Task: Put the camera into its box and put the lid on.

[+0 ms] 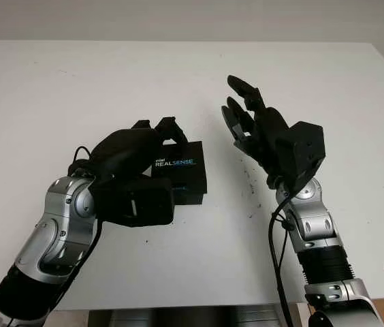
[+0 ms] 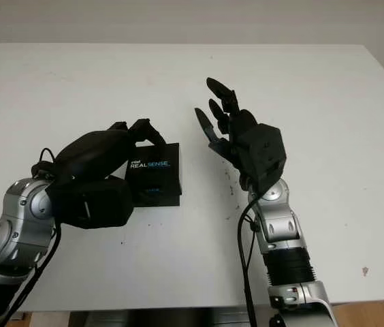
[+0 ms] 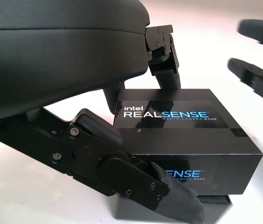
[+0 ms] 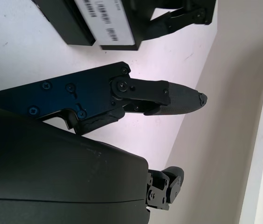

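While left robot hand [image 1: 141, 146] grips lid [image 1: 182, 169], right robot hand [image 1: 253, 126] open

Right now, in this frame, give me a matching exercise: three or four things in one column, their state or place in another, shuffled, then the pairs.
1. left hand
2. right hand
3. lid
4. table

A. white, under everything
B. open, raised beside the box
C. black, printed REALSENSE, held up off the box base
D. shut on the lid

Pairs: 1-D, 2-B, 3-C, 4-A
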Controlling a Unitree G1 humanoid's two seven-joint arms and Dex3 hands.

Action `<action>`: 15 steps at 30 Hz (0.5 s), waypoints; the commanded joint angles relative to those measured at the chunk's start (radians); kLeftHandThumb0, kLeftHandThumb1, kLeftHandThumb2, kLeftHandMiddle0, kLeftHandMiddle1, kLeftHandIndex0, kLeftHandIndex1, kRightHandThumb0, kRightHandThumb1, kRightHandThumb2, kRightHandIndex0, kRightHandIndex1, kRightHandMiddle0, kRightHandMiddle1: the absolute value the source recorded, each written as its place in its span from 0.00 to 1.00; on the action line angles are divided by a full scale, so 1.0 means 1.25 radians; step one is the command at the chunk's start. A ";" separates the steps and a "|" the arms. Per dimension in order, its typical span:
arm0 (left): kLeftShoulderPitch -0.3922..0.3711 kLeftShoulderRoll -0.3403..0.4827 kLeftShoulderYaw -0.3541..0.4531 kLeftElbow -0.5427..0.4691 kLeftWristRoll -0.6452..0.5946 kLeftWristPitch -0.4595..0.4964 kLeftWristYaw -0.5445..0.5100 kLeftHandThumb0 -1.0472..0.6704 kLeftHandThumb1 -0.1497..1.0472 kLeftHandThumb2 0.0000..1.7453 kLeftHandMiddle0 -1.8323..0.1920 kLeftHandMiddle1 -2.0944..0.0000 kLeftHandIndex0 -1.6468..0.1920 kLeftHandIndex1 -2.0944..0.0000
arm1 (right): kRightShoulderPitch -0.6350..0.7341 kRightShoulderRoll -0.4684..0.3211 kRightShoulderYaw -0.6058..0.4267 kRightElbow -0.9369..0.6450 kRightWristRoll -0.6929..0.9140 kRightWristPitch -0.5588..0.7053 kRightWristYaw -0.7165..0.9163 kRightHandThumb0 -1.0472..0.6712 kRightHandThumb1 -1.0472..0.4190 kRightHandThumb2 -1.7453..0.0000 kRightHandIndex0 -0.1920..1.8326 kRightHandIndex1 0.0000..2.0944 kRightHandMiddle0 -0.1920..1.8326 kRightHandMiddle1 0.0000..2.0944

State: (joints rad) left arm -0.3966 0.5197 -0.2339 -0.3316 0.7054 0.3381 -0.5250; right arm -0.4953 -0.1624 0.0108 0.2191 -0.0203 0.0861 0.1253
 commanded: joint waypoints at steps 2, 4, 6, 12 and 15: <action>-0.009 0.003 0.010 -0.013 0.005 0.016 -0.010 0.47 1.00 0.07 0.76 0.00 0.86 0.16 | -0.008 0.003 -0.002 -0.016 0.000 0.003 -0.001 0.23 0.00 0.73 0.16 0.03 0.01 0.27; -0.014 0.001 0.014 -0.012 0.003 0.018 -0.007 0.47 1.00 0.06 0.74 0.00 0.86 0.12 | -0.008 0.002 -0.002 -0.012 0.000 -0.003 0.000 0.23 0.00 0.73 0.16 0.03 0.01 0.27; -0.021 -0.001 0.020 -0.012 -0.003 0.023 -0.009 0.47 1.00 0.05 0.73 0.00 0.86 0.11 | -0.008 0.001 0.000 -0.010 -0.002 -0.005 0.001 0.23 0.00 0.73 0.16 0.03 0.01 0.27; -0.027 0.009 0.036 0.001 -0.026 -0.007 0.006 0.48 1.00 0.05 0.73 0.00 0.87 0.11 | -0.006 0.002 0.000 -0.014 0.000 0.002 0.002 0.23 0.00 0.73 0.15 0.02 0.01 0.27; -0.025 0.010 0.034 0.001 -0.022 -0.006 0.003 0.48 1.00 0.06 0.75 0.00 0.87 0.11 | -0.006 0.001 0.002 -0.019 -0.004 0.009 0.001 0.23 0.00 0.73 0.15 0.02 0.01 0.27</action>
State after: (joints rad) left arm -0.4189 0.5281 -0.1975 -0.3259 0.6753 0.3340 -0.5251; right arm -0.4952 -0.1623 0.0131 0.2191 -0.0213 0.0909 0.1264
